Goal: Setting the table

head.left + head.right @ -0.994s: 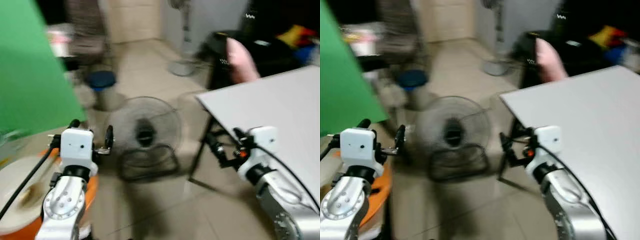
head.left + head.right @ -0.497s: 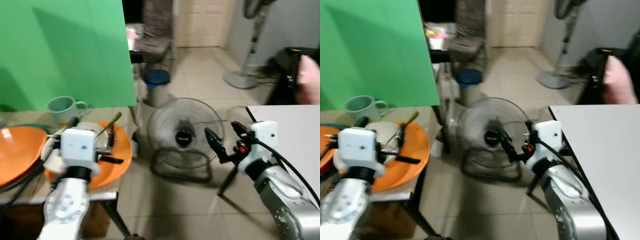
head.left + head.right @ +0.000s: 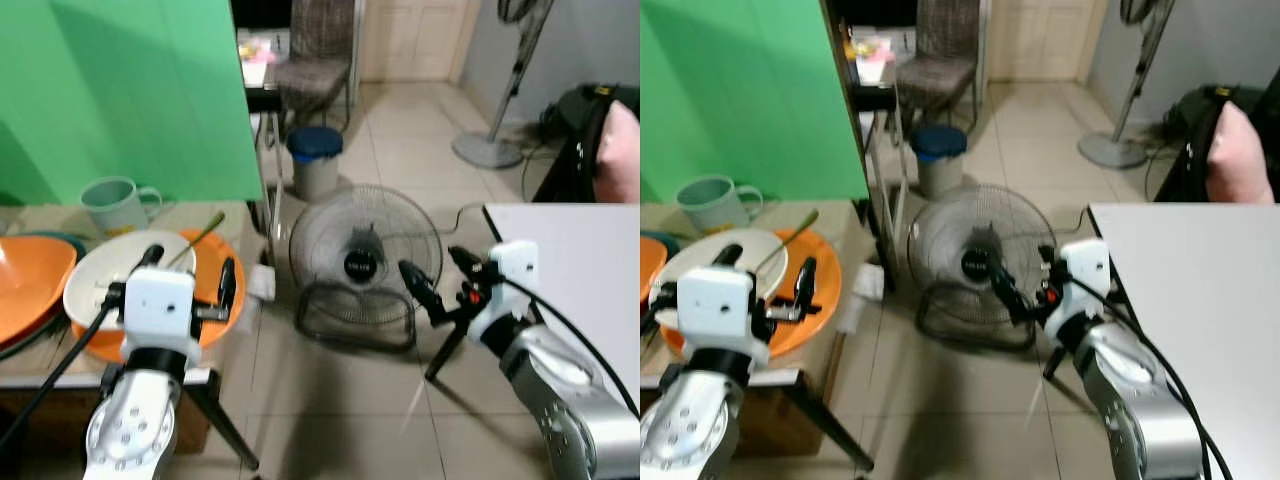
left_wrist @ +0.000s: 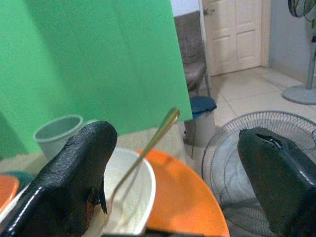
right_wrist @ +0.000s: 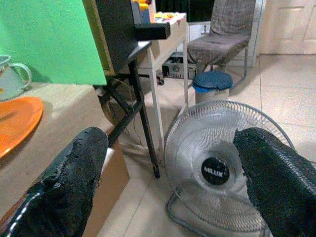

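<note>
While left gripper (image 3: 187, 270) hovers over orange plate (image 3: 210, 300) on counter (image 3: 200, 215), fingers spread, empty; right gripper (image 3: 432, 275) fingers apart near floor fan (image 3: 365, 262).

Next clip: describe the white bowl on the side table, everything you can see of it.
The white bowl is round, shallow and smooth, seemingly ceramic or melamine. It sits upright on an orange plate on the wooden side table, right of another orange dish, with a pale green mug behind it. A thin utensil leans in it, handle sticking out over the rim. The left claw, open, hovers in front of it without touching.
</note>
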`<state>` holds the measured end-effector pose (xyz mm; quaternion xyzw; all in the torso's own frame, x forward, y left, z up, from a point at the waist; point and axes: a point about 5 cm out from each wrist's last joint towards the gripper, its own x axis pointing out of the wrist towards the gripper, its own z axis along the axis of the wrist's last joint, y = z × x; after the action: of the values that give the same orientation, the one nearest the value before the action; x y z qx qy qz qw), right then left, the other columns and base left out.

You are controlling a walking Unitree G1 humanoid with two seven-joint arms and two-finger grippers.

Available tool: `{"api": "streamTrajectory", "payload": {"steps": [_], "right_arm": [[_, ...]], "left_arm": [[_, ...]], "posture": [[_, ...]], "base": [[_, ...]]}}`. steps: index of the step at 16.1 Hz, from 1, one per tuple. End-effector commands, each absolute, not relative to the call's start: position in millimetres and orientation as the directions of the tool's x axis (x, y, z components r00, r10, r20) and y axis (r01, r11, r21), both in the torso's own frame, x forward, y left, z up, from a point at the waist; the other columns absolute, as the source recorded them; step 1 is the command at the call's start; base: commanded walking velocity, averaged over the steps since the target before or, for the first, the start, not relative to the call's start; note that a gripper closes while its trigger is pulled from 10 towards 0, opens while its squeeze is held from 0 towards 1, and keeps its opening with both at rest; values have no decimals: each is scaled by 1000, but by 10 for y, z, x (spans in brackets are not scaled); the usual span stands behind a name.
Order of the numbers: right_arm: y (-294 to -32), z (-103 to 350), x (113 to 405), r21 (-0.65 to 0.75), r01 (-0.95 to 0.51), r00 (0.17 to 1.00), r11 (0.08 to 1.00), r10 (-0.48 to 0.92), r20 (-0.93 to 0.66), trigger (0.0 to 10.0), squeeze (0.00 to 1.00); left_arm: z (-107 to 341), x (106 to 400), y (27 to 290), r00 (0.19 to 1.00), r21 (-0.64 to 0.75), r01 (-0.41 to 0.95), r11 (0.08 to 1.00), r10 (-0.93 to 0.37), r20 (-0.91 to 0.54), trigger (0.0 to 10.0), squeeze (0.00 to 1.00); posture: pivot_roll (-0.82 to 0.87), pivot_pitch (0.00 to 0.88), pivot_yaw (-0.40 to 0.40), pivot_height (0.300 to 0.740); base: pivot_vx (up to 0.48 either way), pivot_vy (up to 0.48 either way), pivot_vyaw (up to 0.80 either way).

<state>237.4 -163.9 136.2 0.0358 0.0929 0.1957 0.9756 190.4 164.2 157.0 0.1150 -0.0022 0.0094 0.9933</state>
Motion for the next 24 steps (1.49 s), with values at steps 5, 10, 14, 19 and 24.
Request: {"api": "streamTrajectory", "payload": {"steps": [5, 10, 14, 19, 24], "right_arm": [[-1619, 1324, 2370, 132, -374, 902, 918, 394, -177, 10000, 0], [-1590, 1301, 2405, 142, -375, 899, 916, 397, -188, 10000, 0], [-1550, 1366, 2484, 168, -366, 905, 915, 392, -162, 10000, 0], [-1512, 1401, 2558, 138, -393, 901, 909, 411, -140, 10000, 0], [-1547, 1504, 2655, 108, -357, 926, 928, 367, -89, 10000, 0]], "left_arm": [[1586, 1873, 1671, 1000, 215, -26, 976, 29, -9, 10000, 0], [1621, 1895, 1690, 999, 219, -32, 975, 34, -4, 10000, 0], [1692, 1963, 1743, 999, 227, -50, 972, 48, 17, 10000, 0], [1694, 2023, 1741, 1000, 219, -14, 976, 15, -2, 10000, 0], [1682, 2039, 1693, 999, 211, 49, 976, -44, -25, 10000, 0]], "posture": [[-81, 0, 26, 740], [-64, 0, 25, 740], [-50, 0, 16, 740], [-58, 0, 24, 740], [-62, 0, 22, 740]], "base": [[0, 332, 0], [0, 431, 0], [0, 171, 0], [0, 0, 0], [267, 0, 561]]}}
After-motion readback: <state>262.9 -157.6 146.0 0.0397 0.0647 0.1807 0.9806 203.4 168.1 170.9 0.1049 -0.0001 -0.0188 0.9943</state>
